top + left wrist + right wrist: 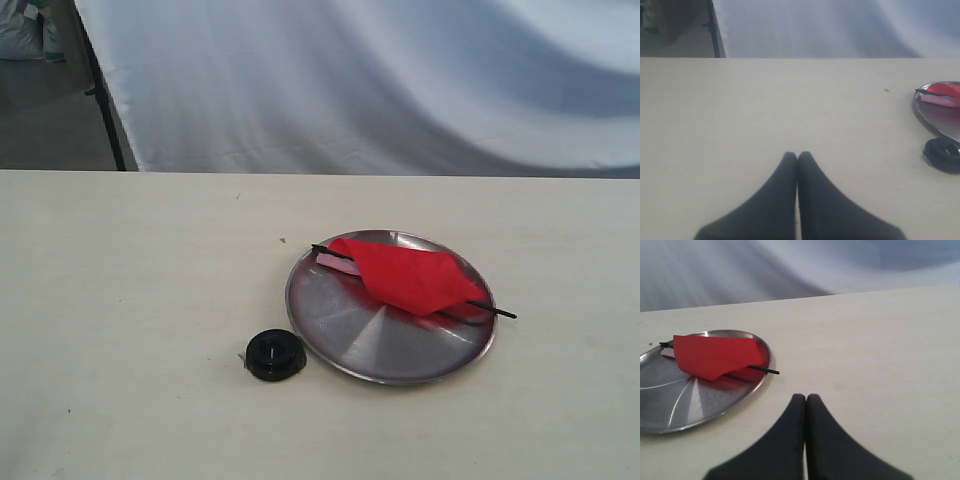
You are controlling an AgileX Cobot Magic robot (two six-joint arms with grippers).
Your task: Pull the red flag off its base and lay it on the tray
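Note:
The red flag lies across the silver tray, its black stick reaching over the rim on the right. The black round base sits on the table just left of the tray, with nothing in it. Neither gripper shows in the exterior view. In the left wrist view my left gripper is shut and empty over bare table, with the base and tray far off to one side. My right gripper is shut and empty too, close to the tray and the flag.
The pale table stretches wide around the tray. A white cloth backdrop hangs behind the far edge, and a black stand leg is at the back left.

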